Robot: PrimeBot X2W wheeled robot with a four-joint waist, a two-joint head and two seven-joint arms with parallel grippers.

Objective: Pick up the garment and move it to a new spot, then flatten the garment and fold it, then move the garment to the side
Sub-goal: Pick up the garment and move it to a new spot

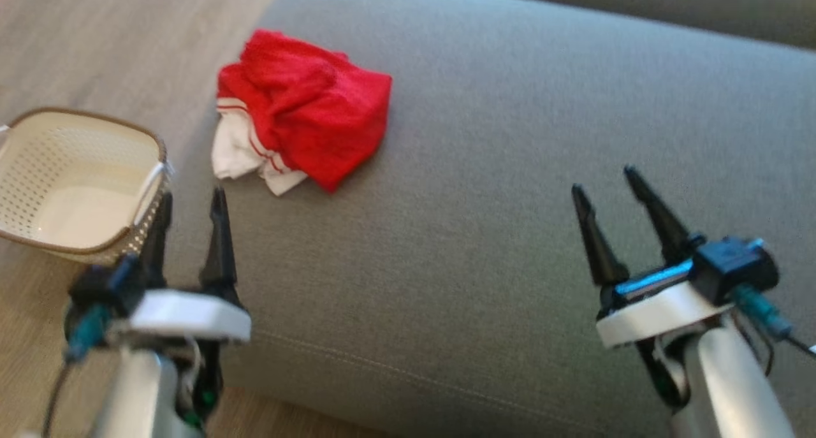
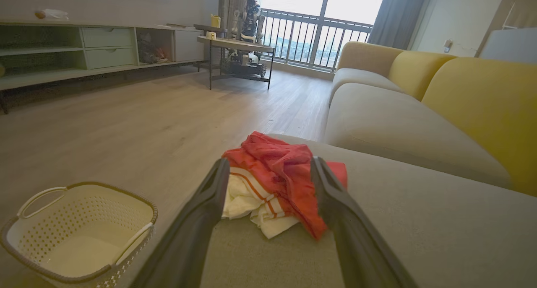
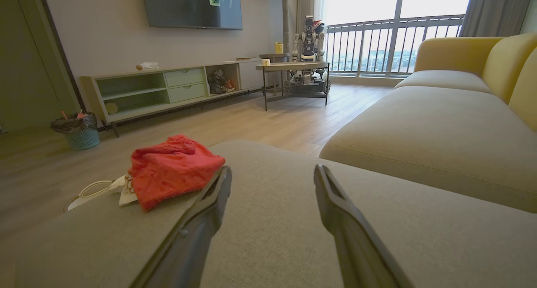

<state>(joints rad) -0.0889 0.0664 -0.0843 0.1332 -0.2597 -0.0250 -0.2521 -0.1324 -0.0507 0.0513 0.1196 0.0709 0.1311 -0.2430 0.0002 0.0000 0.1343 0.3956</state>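
A crumpled red garment [image 1: 306, 106] with white, red-striped trim lies bunched near the left edge of the grey sofa seat [image 1: 510, 170]. The left wrist view has the garment [image 2: 281, 175] just beyond my fingers, and it sits off to the left in the right wrist view [image 3: 172, 168]. My left gripper [image 1: 191, 205] hovers open at the seat's left edge, a short way in front of the garment, with nothing between its fingers. Far to the right, my right gripper [image 1: 605, 180] is open and empty over bare cushion.
A cream perforated basket [image 1: 76, 183] with a brown rim stands on the wood floor beside the sofa, close to my left gripper. More sofa cushions [image 3: 440, 124] and yellow backrests lie beyond. A small table [image 3: 293, 70] and a low shelf unit [image 3: 168, 91] stand across the room.
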